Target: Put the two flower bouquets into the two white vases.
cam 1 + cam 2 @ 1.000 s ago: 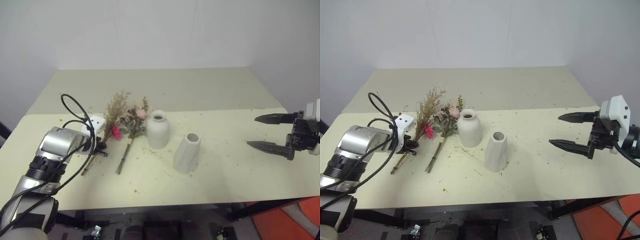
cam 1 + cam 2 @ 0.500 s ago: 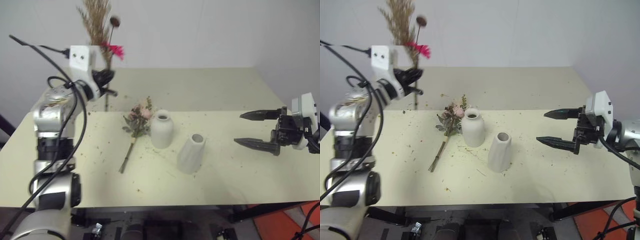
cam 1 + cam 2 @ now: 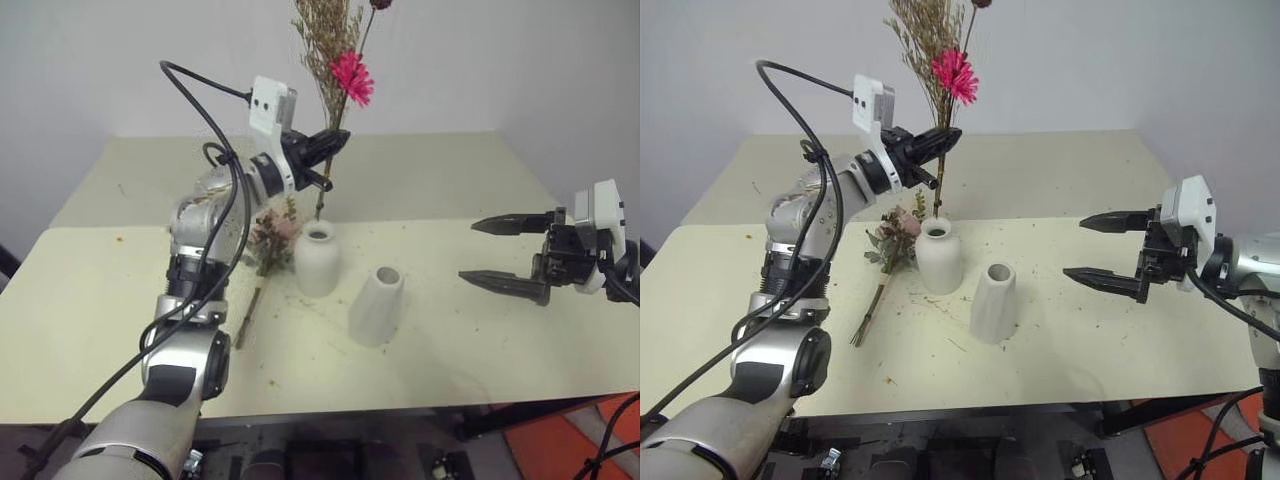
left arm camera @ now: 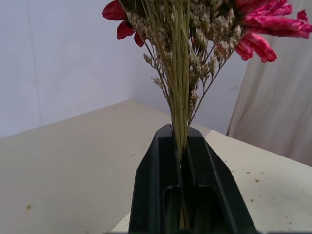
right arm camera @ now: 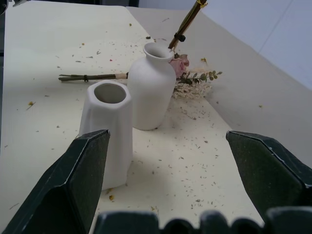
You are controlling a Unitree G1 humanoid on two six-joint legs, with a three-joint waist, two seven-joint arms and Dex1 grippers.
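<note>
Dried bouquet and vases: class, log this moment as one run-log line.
left claw: shut on dried bouquet | stem ends near round vase mouth | rose bouquet: on table | cone vase: empty | right claw: open

The sprig bunch (image 3: 333, 60) runs off the top of both eye views, so its upper tips are cut off; in the left wrist view its pink flower (image 4: 265, 29) is cropped at the top and right edges. Its stems disappear between the left fingers (image 4: 156, 190), and whether the stem ends touch the round vase (image 3: 939, 257) mouth cannot be told. The rose bouquet (image 3: 272, 232) lies partly behind the left arm and that vase, its blooms mostly in view. In the right wrist view the right fingers (image 5: 73, 190) are cut off by the bottom edge. The table (image 3: 480, 330) front edge hides the floor beneath.
</note>
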